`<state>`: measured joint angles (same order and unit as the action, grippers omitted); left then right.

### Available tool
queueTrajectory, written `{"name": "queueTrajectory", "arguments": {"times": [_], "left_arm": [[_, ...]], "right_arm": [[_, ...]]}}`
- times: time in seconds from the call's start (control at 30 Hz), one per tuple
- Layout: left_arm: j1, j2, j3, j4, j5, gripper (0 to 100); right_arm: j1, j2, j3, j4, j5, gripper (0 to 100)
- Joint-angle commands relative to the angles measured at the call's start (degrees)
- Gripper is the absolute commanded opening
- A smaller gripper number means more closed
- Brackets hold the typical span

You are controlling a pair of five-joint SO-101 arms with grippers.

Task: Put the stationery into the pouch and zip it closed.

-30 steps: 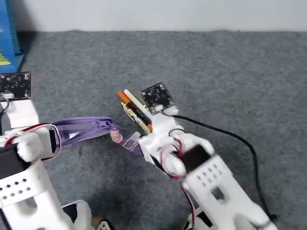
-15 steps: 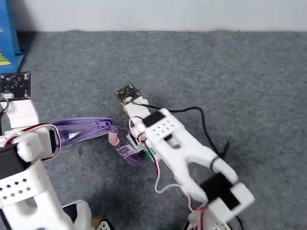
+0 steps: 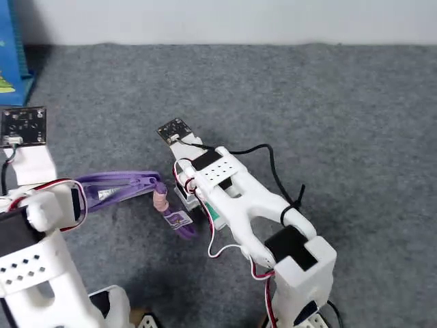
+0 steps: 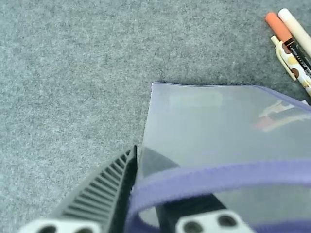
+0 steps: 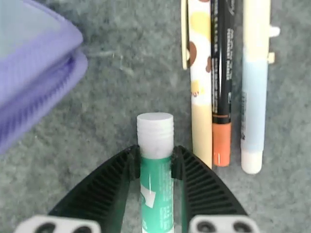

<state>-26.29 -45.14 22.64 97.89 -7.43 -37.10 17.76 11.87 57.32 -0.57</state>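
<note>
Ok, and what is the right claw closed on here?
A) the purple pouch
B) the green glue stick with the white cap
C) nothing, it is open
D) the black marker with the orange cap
B: in the right wrist view the right claw pinches the green glue stick with the white cap from both sides, while the black marker with the orange cap lies loose beside it.

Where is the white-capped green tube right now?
In the right wrist view, the green tube is clamped in the right gripper, with the purple pouch on one side and the row of pens on the other.
</note>
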Motion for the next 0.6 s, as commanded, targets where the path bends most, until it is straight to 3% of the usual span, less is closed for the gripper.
{"name": "queueTrajectory", "arguments": {"times": [0.0, 0.2, 0.3, 0.57], "left_arm": [[0.4, 0.4, 0.2, -1.6, -0.7, 1], [0.4, 0.4, 0.1, -1.6, -0.7, 1], [0.4, 0.4, 0.1, -1.6, -0.7, 1], [0.4, 0.4, 0.0, -1.6, -0.7, 1]], "right_arm": [[-0.7, 2.8, -2.1, -0.3, 1.4, 9.4], [-0.4, 4.4, -2.3, 0.4, 3.9, 8.8], [-0.4, 3.9, -3.7, 3.6, 3.9, 1.5], [1.9, -7.9, -4.5, 13.9, 3.4, 0.9]]}}
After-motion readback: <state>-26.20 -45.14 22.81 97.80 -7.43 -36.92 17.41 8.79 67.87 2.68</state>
